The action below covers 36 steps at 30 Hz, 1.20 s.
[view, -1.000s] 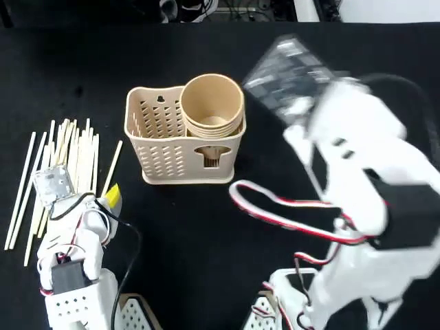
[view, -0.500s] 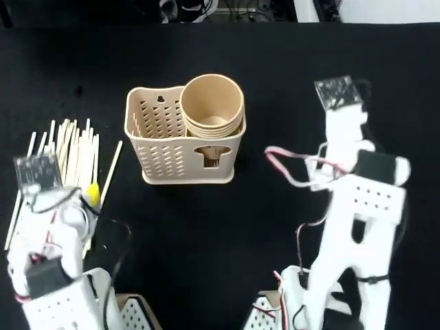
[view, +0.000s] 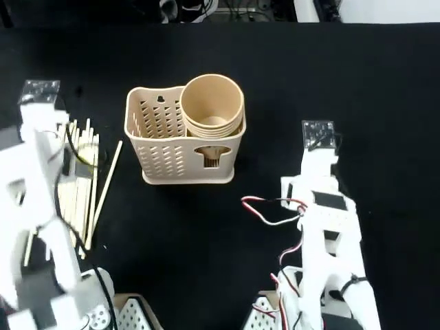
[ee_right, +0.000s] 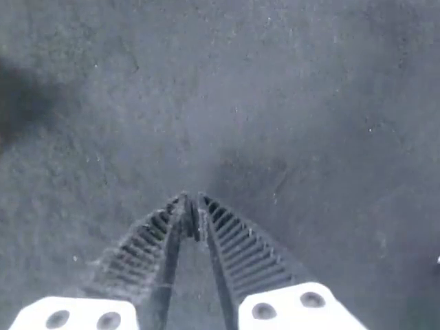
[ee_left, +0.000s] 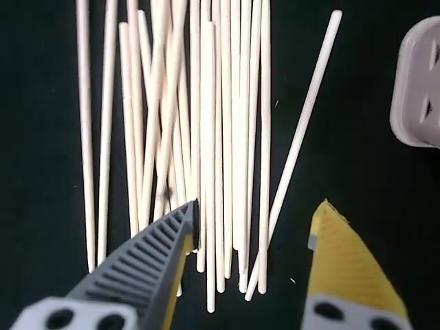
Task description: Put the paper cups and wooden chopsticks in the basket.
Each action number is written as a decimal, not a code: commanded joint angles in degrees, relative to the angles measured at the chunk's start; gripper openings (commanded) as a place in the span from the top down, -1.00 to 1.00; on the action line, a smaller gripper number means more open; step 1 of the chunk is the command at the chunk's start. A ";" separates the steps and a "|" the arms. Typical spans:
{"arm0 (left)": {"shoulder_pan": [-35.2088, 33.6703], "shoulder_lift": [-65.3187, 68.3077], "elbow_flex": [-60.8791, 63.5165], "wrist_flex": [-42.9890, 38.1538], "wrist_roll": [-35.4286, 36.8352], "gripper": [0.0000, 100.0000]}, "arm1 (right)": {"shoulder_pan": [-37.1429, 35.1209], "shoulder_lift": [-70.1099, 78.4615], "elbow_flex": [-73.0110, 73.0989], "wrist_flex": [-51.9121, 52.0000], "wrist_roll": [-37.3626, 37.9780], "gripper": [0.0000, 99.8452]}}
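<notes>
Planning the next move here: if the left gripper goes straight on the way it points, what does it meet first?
Most likely the wooden chopsticks: the left gripper stands open over the pile's ends, though depth is unclear.

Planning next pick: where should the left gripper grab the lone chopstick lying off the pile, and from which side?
Take the lone chopstick on its half nearer the basket, from above, jaws across it. It lies flat, angled off the pile: that half has bare cloth on both sides, the other end meets the pile.
</notes>
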 commanded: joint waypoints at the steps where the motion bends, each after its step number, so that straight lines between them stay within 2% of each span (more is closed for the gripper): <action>1: -0.57 13.36 -13.85 3.87 -0.70 0.45 | -0.79 0.13 -0.04 -2.37 -0.44 0.98; 4: -0.48 23.21 -21.76 7.21 -0.70 0.41 | -0.79 0.04 0.04 -2.37 -0.44 0.98; 11: -0.48 41.05 -32.66 7.30 -0.79 0.41 | -0.88 0.04 0.13 -2.37 -0.44 0.98; 14: -0.40 45.27 -35.30 7.21 -0.79 0.52 | -0.97 0.04 0.13 -2.37 -0.44 0.98; 18: 0.04 48.35 -37.32 7.21 -0.70 0.78 | -1.05 0.04 0.13 -2.29 -0.44 0.98; 21: 0.04 48.79 -37.32 7.56 -0.70 0.96 | -1.05 0.04 0.13 -2.29 -0.44 0.98; 27: 0.04 46.77 -36.97 8.00 -0.70 0.94 | -1.14 0.04 0.13 -2.29 -0.44 0.98; 31: 1.36 39.38 -36.79 13.10 -0.70 0.94 | -1.14 0.04 0.13 -2.29 -0.44 0.98; 36: 5.67 24.09 -36.35 18.55 -0.35 0.94 | -1.14 0.04 0.13 -2.29 -0.44 0.98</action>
